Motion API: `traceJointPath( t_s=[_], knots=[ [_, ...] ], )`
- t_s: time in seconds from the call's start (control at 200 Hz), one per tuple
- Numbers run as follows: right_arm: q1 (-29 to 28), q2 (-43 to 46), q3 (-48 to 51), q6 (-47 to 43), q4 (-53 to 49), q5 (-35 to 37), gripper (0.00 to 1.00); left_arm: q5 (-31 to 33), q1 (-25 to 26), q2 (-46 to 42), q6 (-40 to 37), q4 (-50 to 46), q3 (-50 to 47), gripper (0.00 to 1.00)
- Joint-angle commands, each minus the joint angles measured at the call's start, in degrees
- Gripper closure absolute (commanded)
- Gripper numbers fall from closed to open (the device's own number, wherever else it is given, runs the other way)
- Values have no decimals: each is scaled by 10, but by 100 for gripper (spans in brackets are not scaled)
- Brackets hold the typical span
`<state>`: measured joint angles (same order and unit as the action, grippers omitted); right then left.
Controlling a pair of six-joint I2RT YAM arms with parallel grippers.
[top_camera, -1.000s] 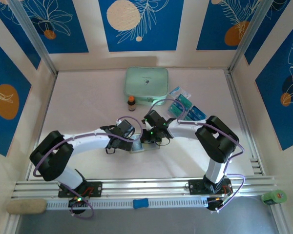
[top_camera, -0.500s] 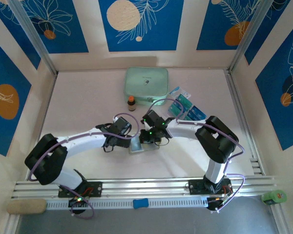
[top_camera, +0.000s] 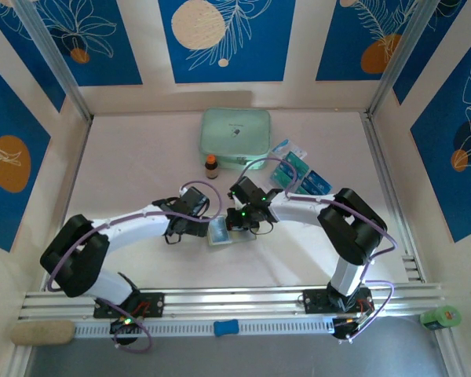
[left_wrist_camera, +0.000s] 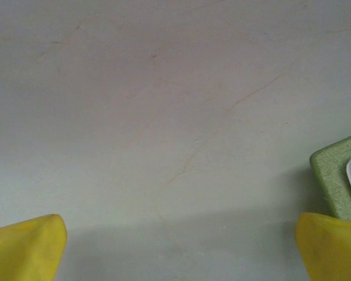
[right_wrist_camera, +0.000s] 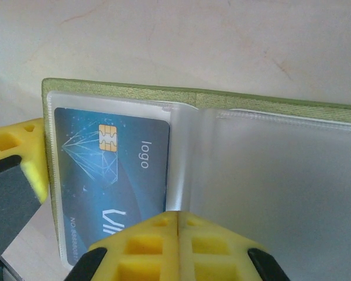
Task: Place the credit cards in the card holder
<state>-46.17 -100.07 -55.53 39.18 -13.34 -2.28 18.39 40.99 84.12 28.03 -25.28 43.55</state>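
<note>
With the left gripper point(left_wrist_camera: 181, 237) gaping open beside the card holder point(left_wrist_camera: 338, 175) and the right gripper point(right_wrist_camera: 178, 225) sitting closed over its middle, the loose credit cards point(top_camera: 314, 185) are lying nearer the right arm point(top_camera: 353, 228)

card holder point(top_camera: 222, 233) — olive-green, lying open on the table just 6 o'clock of centre, clear pocket leaves facing up. One pocket holds a dark-blue card point(right_wrist_camera: 108, 175) with a gold chip and pale "logo" print, fully seated. Loose credit cards point(top_camera: 310, 181) — teal and blue, close together, at 2 o'clock from the holder, apart from it.
</note>
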Motion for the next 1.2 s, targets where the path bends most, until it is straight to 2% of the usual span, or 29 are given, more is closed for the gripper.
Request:
traceJointPath(
  t_s=[0.0, 0.64, 0.99, 1.195],
  knots=[
    [-4, -5, -17, -1, -4, -4, 100, -7, -6, 9, -5, 3, -6, 0],
    [-5, -40, -31, 9, 12, -21, 100, -13, -6, 19, -6, 8, -3, 0],
    [0, -33, -26, 28, 34, -52, 100, -9, -6, 18, -9, 6, -1, 0],
    [9, -15, -19, 30, 32, -56, 100, 1, -23, -2, -12, -7, 0, 0]
  ],
)
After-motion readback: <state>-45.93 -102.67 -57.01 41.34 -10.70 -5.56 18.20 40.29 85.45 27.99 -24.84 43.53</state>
